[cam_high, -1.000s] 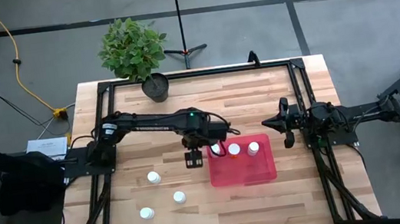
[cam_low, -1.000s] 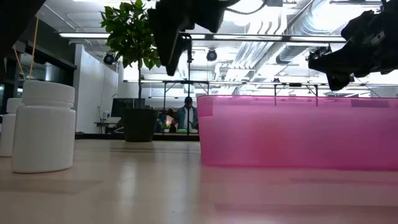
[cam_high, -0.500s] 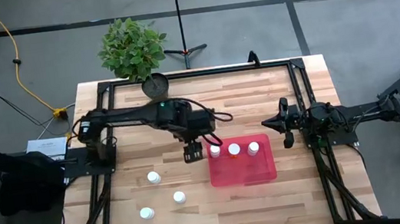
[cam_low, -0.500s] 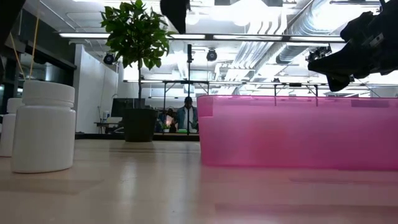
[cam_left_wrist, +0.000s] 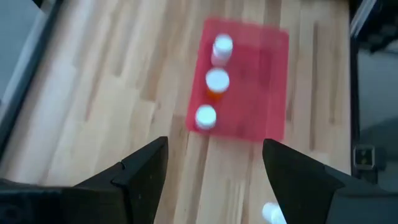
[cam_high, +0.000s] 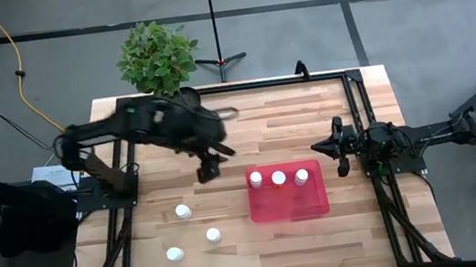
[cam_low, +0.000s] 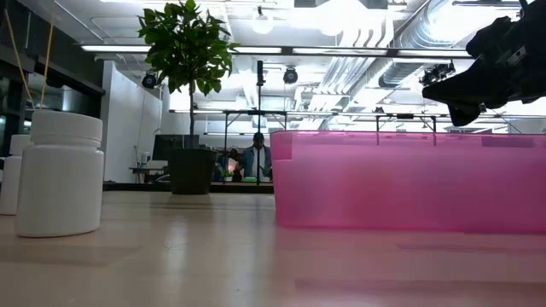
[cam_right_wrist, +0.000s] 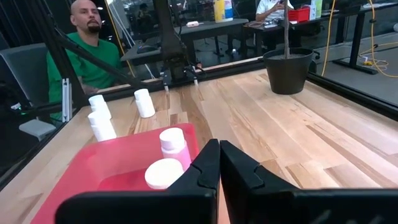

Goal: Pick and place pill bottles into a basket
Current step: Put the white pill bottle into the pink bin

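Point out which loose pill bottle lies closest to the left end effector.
The bottle farthest from the table's front edge, left of the red tray; it sits just below the open left end effector.

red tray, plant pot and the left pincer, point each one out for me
red tray [cam_high: 290, 203], high view, on the bare floor of the tray below the bottles
plant pot [cam_right_wrist: 286, 71], right wrist view, on its dark side wall
left pincer [cam_high: 206, 172], high view, between its open fingertips

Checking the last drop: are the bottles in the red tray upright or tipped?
Upright: the high view shows three round white caps in a row inside the tray, little of the bottles' sides showing.
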`<move>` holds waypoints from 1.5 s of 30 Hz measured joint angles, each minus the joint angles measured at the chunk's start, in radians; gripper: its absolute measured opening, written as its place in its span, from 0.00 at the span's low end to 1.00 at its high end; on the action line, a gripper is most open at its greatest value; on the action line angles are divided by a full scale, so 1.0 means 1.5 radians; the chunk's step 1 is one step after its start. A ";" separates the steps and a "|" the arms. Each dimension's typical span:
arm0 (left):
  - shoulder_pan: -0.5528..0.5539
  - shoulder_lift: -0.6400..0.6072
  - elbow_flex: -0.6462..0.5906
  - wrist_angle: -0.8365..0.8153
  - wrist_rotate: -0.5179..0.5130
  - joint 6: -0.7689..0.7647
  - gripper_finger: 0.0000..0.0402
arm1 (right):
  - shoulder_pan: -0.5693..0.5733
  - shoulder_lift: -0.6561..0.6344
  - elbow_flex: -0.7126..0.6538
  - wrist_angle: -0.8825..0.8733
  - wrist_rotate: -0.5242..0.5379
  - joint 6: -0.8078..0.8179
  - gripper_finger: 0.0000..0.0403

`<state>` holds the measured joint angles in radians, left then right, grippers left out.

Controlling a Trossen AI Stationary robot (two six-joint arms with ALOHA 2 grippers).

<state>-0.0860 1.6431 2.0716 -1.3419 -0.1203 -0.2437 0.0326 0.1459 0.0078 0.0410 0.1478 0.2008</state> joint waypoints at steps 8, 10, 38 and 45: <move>0.000 -0.171 -0.164 0.173 -0.074 0.000 0.73 | 0.000 0.003 0.000 0.000 0.000 0.000 0.00; 0.000 -0.223 -0.261 0.246 -0.075 0.001 0.73 | 0.000 0.007 0.000 0.000 0.000 0.000 0.00; 0.001 -0.876 -1.025 0.424 -0.099 -0.355 0.73 | 0.000 0.011 0.000 0.000 0.003 0.004 0.01; 0.001 -0.849 -1.055 0.432 -0.083 -0.278 0.73 | 0.000 0.011 0.000 0.001 0.008 0.005 0.01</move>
<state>-0.0853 0.3692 0.4892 -0.6940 -0.2453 -0.6606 0.0326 0.1627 0.0078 0.0422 0.1593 0.2081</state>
